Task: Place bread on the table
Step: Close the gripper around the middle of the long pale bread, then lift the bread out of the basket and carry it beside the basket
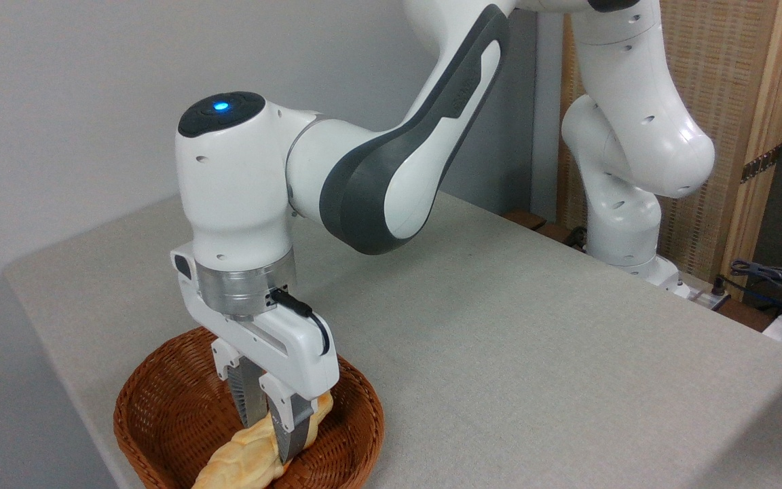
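Observation:
The bread [245, 456], a pale golden twisted loaf, lies slanted in the brown wicker basket [160, 414] at the table's near left corner. One tapered end pokes up behind the gripper and the other runs off the bottom edge of the picture. My gripper [270, 428] points straight down into the basket, and its two grey fingers [292, 424] close on the loaf's upper part from either side. The table [499, 326] is a wide grey cloth-covered top stretching to the right and back.
The arm's white base [625, 231] stands at the table's far right edge. Cables and plugs [771, 285] lie beyond that edge, in front of a wooden screen [723, 102]. A grey wall runs behind the table on the left.

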